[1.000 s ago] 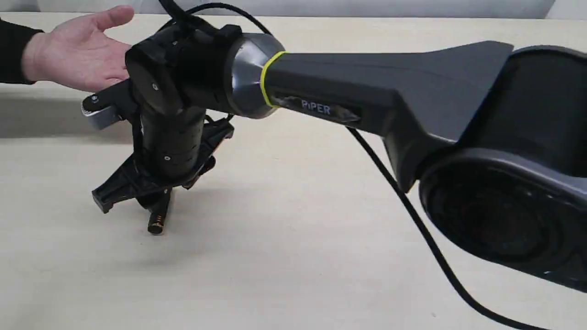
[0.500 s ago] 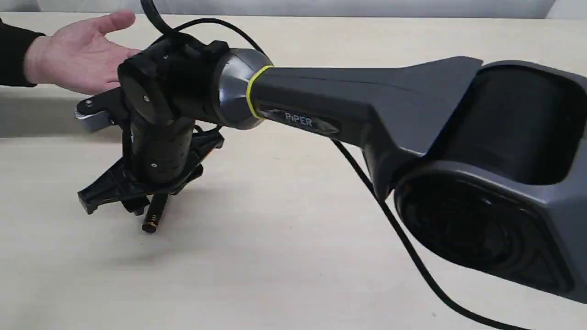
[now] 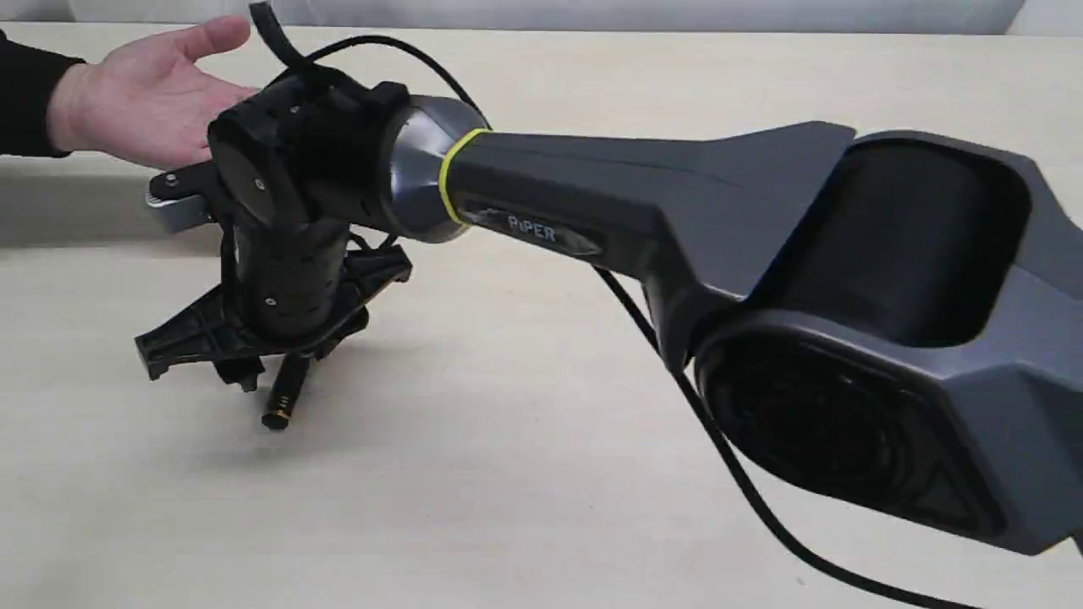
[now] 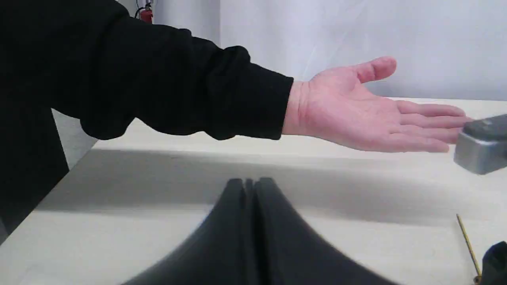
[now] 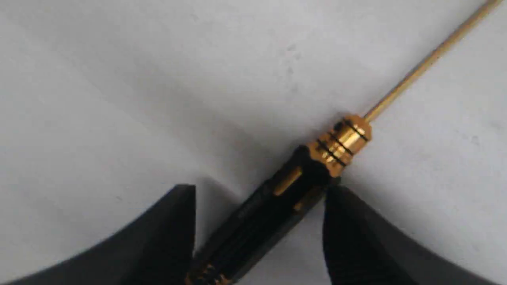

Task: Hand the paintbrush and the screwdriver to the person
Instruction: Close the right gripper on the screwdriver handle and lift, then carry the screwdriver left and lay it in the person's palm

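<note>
Exterior, desk: pale wood-look top (image 3: 525, 474), matte, fills nearly all I see; a light wall strip (image 3: 541, 13) sits past its far edge.
Exterior, right arm: my black arm (image 3: 643, 194) reaches across to the left side, with its cable (image 3: 744, 482) over the desk.
Exterior, right jaws: pointing down over the screwdriver (image 3: 282, 397); its gold-ringed handle end pokes out beneath them.
Exterior, person: open hand (image 3: 144, 93), palm up, far left, above the desk beyond my arm's wrist.
Left wrist, left jaws: pressed together, nothing between them.
Left wrist, room: white wall behind; small red object (image 4: 146, 14) against it; a shadow band on the desk below the black sleeve (image 4: 178, 79).
Left wrist, screwdriver: only the thin brass shaft shows, on the desk.
Right wrist, right jaws: spread, one on each side of the black handle; can't tell if either touches it.
Right wrist, screwdriver: lying on the desk, shaft pointing away from the jaws.
</note>
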